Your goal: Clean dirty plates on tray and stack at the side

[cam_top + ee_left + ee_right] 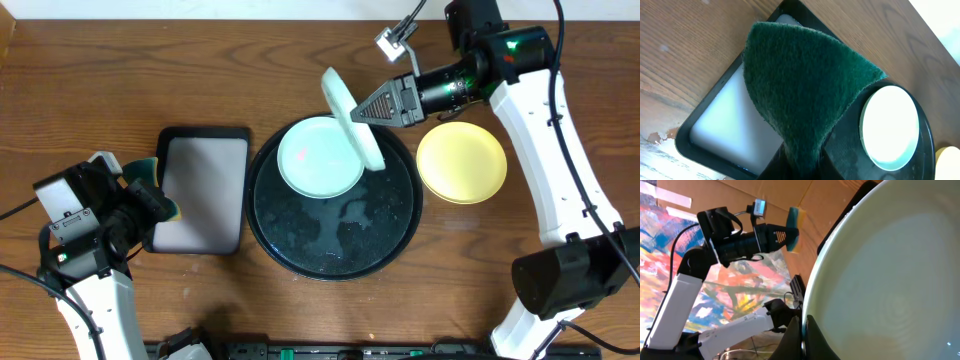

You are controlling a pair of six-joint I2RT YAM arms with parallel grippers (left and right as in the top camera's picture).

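Note:
A mint-green plate point(352, 118) is held on edge, tilted, above the back of the round black tray point(335, 250); my right gripper point(372, 110) is shut on its rim. It fills about the right half of the right wrist view point(890, 275). A second mint-green plate point(315, 160) with small reddish smears lies flat in the tray, also in the left wrist view point(889, 126). The pale yellow plate point(461, 162) lies on the table right of the tray. My left gripper point(150, 190) is shut on a green scouring sponge point(805, 85), at the left edge of the rectangular tray.
A smaller rectangular black tray point(200, 190) with a whitish inside lies left of the round tray, and shows in the left wrist view point(725, 125). The round tray's floor looks wet. Black equipment runs along the table's front edge point(330, 350).

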